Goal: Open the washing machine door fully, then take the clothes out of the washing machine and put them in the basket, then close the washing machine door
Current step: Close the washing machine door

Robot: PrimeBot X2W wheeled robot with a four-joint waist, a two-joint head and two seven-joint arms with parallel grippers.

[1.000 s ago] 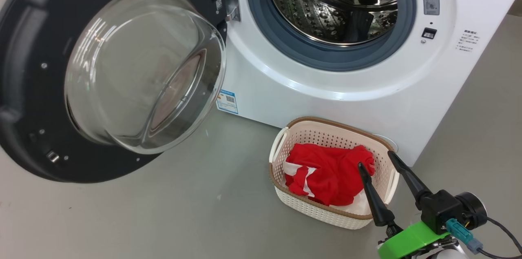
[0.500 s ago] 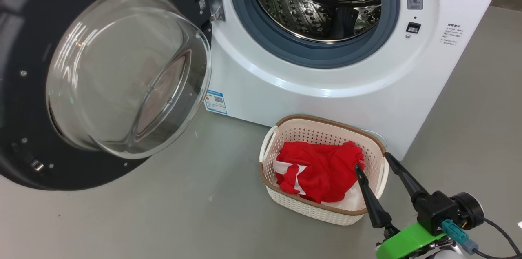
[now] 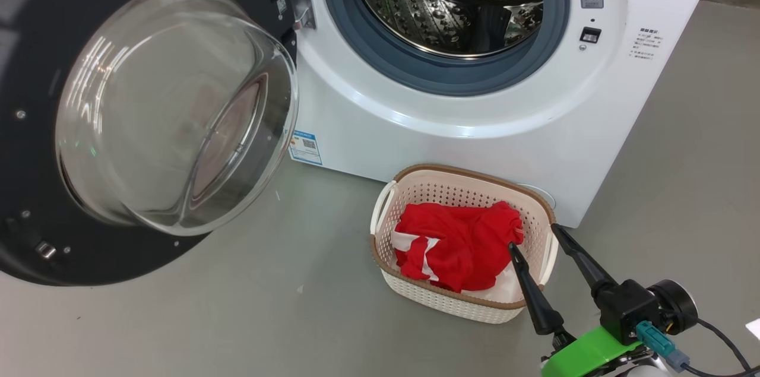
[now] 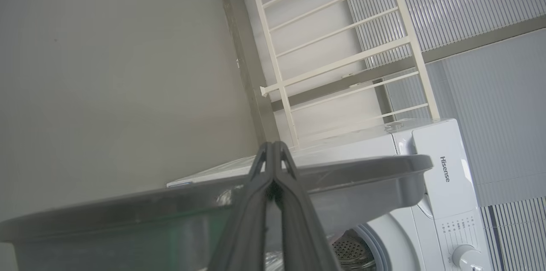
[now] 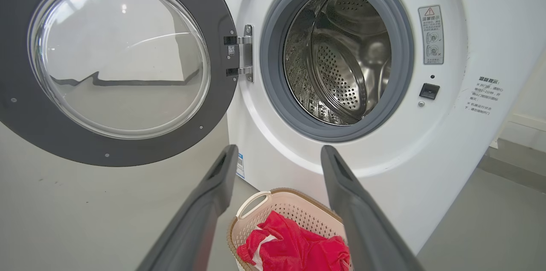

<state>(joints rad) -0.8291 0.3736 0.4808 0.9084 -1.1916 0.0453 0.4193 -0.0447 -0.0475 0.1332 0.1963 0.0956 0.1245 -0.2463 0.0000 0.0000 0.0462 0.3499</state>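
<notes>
The washing machine [image 3: 475,139] stands with its steel drum [image 3: 451,3] bare. The washing machine door [image 3: 35,127] is swung wide to the left, its glass bowl [image 3: 172,110] bulging toward me. Red clothes [image 3: 463,240] with white trim lie in the cream basket [image 3: 415,294] on the floor before the machine. My right gripper [image 3: 533,236] hovers open at the basket's right rim, nothing between its fingers. From the right wrist I see the door [image 5: 17,104], the drum [image 5: 341,57], the basket [image 5: 251,207] and the clothes [image 5: 294,245] beyond my open right gripper [image 5: 278,148]. My left gripper [image 4: 271,146] is shut on nothing, its tips over the door's edge [image 4: 362,168].
Grey floor [image 3: 237,317] spreads to the left of the basket, under the open door. A cable [image 3: 718,335] trails from my right wrist. A white railing [image 4: 341,62] stands against the wall behind the machine [image 4: 443,168]. A blue label [image 3: 306,147] marks the machine's lower left front.
The head view has shifted, so everything sits further left in it. The right gripper stays open by the basket's right rim, and the clothes lie as before.
</notes>
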